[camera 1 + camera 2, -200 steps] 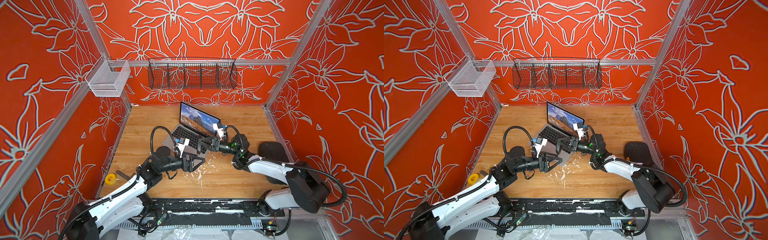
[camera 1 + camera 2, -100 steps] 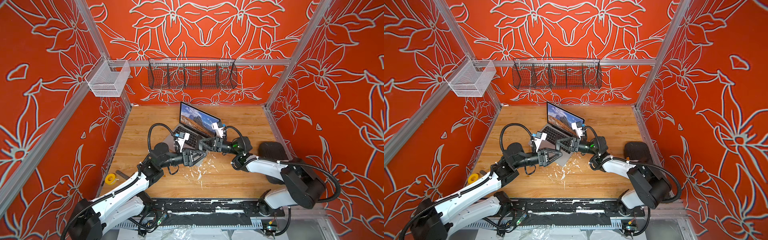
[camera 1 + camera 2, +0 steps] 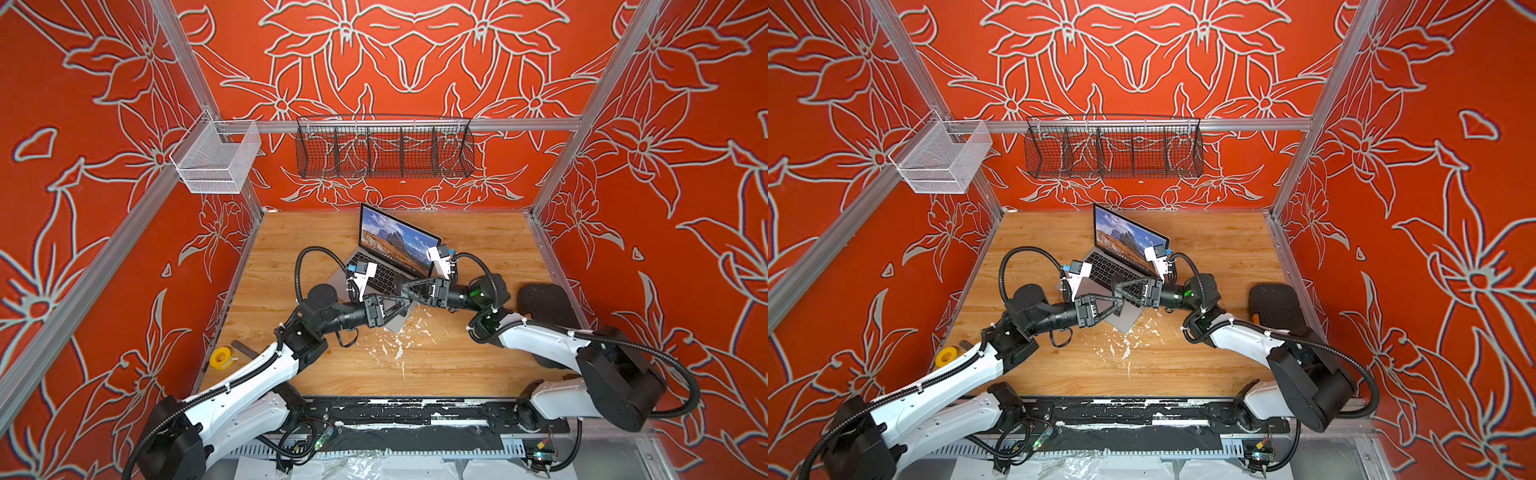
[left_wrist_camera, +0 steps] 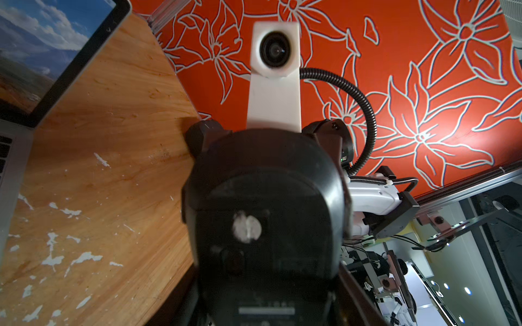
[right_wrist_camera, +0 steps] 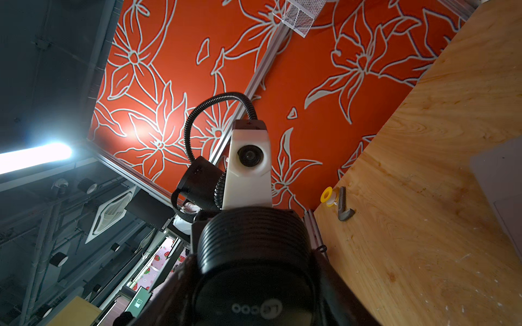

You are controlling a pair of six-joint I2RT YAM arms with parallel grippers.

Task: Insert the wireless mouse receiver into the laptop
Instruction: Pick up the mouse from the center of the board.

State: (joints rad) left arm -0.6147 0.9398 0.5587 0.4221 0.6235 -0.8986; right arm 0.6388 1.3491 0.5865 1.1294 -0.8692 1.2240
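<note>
I can't spot the wireless mouse receiver; it may be inside the black mouse (image 4: 265,225) over the laptop (image 3: 395,243). The right gripper (image 3: 409,289) fingers pinch the mouse; the left gripper (image 3: 404,302) grip I can't tell. Tiny, rigid, slippery: I'd pinch its plastic stub

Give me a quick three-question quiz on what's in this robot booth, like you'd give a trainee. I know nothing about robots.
1. True or false: the laptop is shut.
2. What colour is the roll of tape at the edge of the table? A) green B) yellow C) blue
3. How many baskets hang on the walls above the table?

Key:
1. False. It stands open and shows a mountain picture.
2. B.
3. Two: a black wire basket at the back and a white mesh basket at the side.
</note>
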